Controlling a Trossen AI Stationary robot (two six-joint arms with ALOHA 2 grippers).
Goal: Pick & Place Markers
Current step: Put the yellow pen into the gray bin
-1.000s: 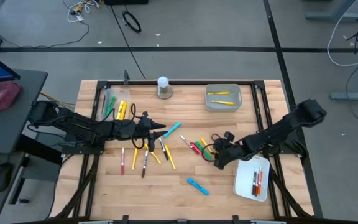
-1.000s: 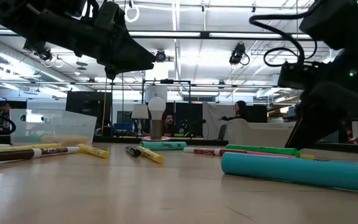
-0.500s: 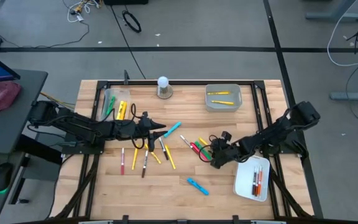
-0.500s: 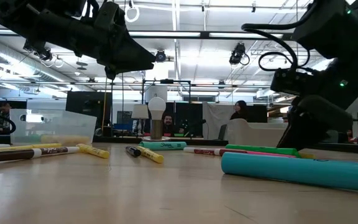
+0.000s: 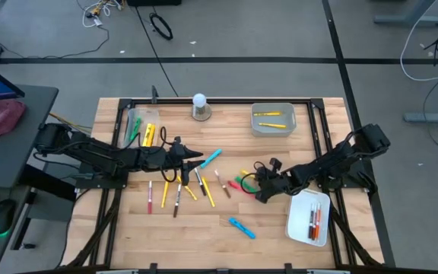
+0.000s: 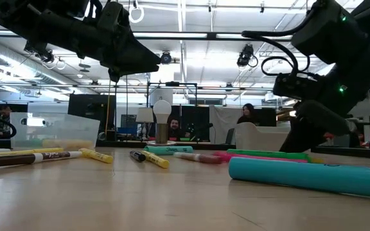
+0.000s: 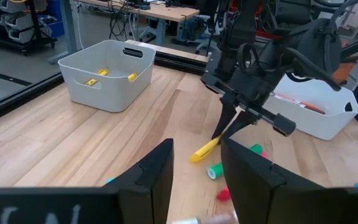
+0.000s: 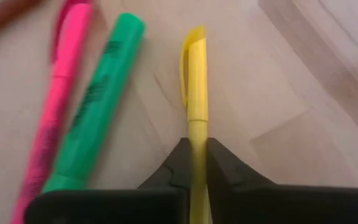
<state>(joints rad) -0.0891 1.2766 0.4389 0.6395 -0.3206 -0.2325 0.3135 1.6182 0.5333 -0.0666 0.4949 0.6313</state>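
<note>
Markers lie scattered across the middle of the wooden table [image 5: 280, 221] in my high view: slim plastic sticks in yellow, green, pink and blue, with a light blue marker [image 5: 242, 227] alone near the front edge. A grey bin [image 5: 273, 129] at the far side holds yellow ones, a white tray [image 5: 299, 221] at the right front holds red ones, and a clear bin [image 5: 131, 122] sits far left. A white ball on a round base [image 5: 199, 107] stands at the far edge. The left gripper [image 5: 196, 160] hangs over the left cluster on an outstretched arm; the right gripper [image 5: 258, 185] reaches in low from the right, at the green and pink markers.

From table height I see smooth pale wood, a thick teal marker [image 6: 307, 176] closest, and an open workshop with ceiling lights behind; a person sits far back.

My left wrist camera shows its two dark fingers [image 7: 157, 171] parted with nothing between them, and the right arm tipped steeply down onto a yellow marker [image 7: 205, 149].

My right wrist camera shows the fingers pinched on that yellow marker [image 8: 195, 93], beside a green marker [image 8: 98, 99] and a pink marker [image 8: 58, 93].
</note>
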